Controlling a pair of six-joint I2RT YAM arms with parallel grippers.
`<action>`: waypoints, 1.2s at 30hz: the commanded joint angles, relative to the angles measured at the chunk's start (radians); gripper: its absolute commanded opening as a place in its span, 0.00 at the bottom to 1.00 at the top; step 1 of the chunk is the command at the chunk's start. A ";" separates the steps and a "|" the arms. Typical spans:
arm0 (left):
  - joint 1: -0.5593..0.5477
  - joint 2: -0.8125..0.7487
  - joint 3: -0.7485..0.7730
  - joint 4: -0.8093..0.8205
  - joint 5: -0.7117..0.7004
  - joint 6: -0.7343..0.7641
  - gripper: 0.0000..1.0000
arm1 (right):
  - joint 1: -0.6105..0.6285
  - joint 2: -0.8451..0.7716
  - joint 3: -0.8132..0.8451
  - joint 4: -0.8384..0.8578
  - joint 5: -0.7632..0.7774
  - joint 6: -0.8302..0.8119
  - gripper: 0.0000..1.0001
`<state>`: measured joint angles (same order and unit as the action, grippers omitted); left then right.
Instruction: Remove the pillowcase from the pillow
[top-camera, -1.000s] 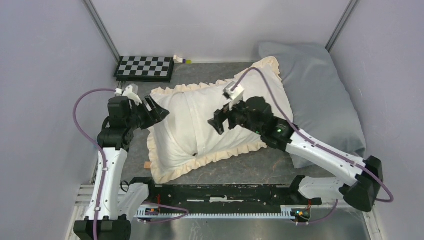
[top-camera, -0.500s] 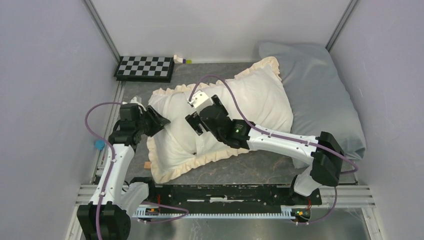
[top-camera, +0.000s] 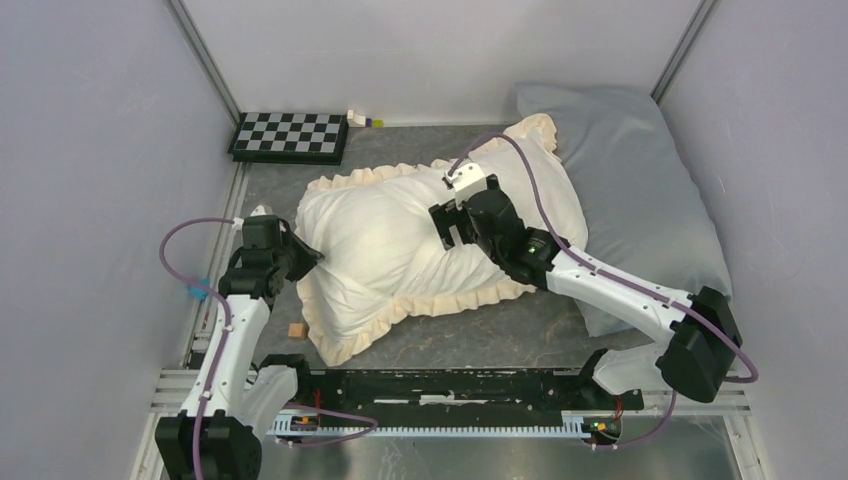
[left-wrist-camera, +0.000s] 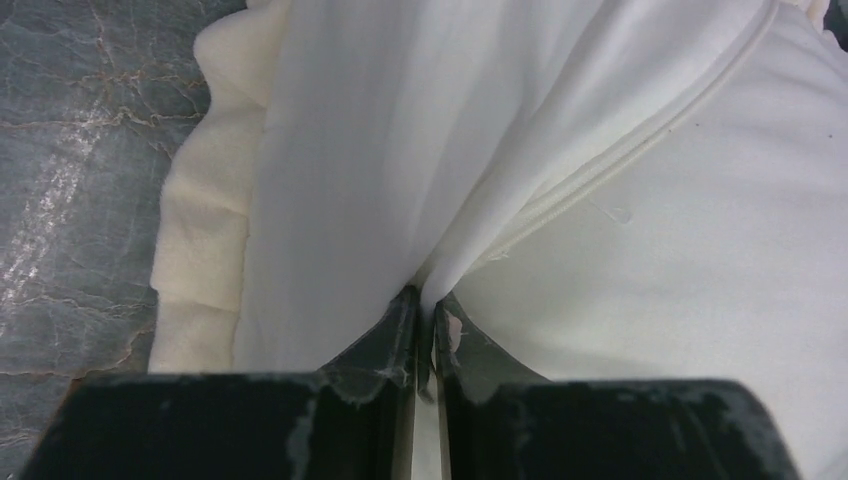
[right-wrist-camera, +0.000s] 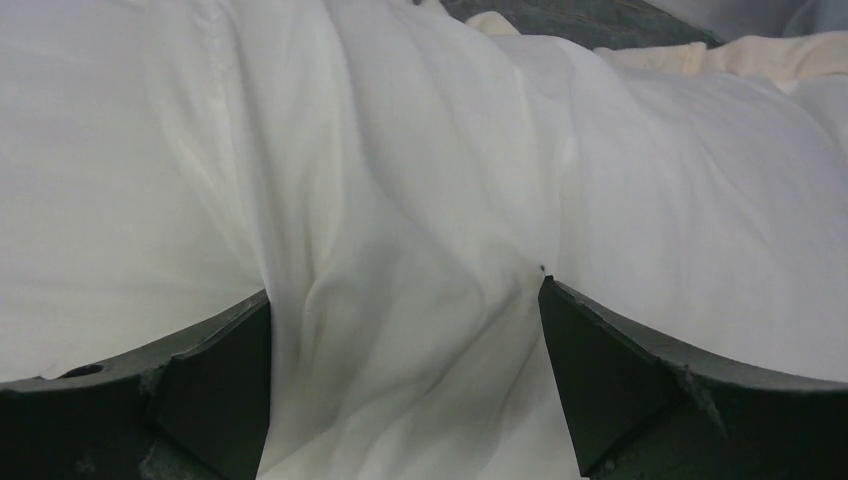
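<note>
Pillowcase (top-camera: 400, 250) lies diagonally mid-table, frill all round, far corner resting on the blue-grey pillow (top-camera: 640, 190). The pillow is still inside it, and I can't pick out any bare part of it for sure. Changes over the last second: the straight seam down the top face is gone from the overhead view, the top now reads as one bunched, rounded surface, and the near-left corner has slid a bit right on the table (top-camera: 520, 330). Left gripper (left-wrist-camera: 428, 300) has dropped from above the left edge onto the edge itself and gone from apart to pinched together on a fold of white cloth. Its wrist view shows the fold rising from between the fingers, with a hemmed edge just right of it. Right gripper (top-camera: 448, 222) swung over to the seam half a second ago and is now back right of centre, jaws wide apart and pressed onto the top face, cloth bulging between them, gripping nothing. My read: one real grip on the cover near its opening, but no stripping done yet. Next I'd have the right one pin the filling while the left pulls. Risk: the left may have pinched both layers.
</note>
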<state>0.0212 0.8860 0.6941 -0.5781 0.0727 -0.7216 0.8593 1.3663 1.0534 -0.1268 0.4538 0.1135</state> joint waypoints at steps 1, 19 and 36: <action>0.001 -0.063 0.041 -0.028 0.080 0.065 0.18 | -0.009 -0.057 0.006 0.051 -0.240 -0.105 0.98; 0.000 -0.142 0.070 -0.031 0.229 0.162 0.02 | 0.224 0.284 0.358 0.110 -0.403 -0.329 0.98; 0.000 -0.121 0.025 -0.074 -0.020 -0.014 0.02 | 0.203 0.479 0.354 -0.181 -0.318 -0.279 0.84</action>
<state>0.0212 0.7498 0.7273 -0.6613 0.1104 -0.6411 1.0798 1.8191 1.4448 -0.1509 0.0872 -0.1875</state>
